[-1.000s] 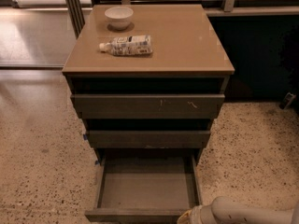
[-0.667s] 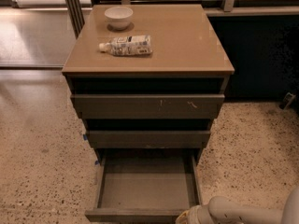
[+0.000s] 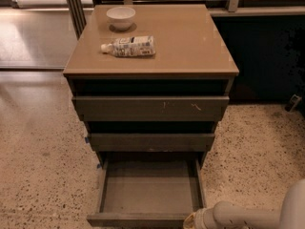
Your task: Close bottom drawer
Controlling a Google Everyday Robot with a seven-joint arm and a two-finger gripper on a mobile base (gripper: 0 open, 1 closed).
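Note:
The bottom drawer of the grey-brown cabinet stands pulled far out, and its shallow box is empty. Its plain front lies at the lower edge of the camera view. The mid-width drawer front and the widest, scratched front above it are nearly shut. My gripper is at the bottom edge, right against the right end of the bottom drawer's front. My pale arm reaches in from the lower right.
A white bowl and a plastic bottle lying on its side rest on the tan cabinet top. Speckled floor lies on both sides. A dark wall panel stands behind on the right.
The gripper and the drawer stand where they stood. More of my arm shows at the lower right edge.

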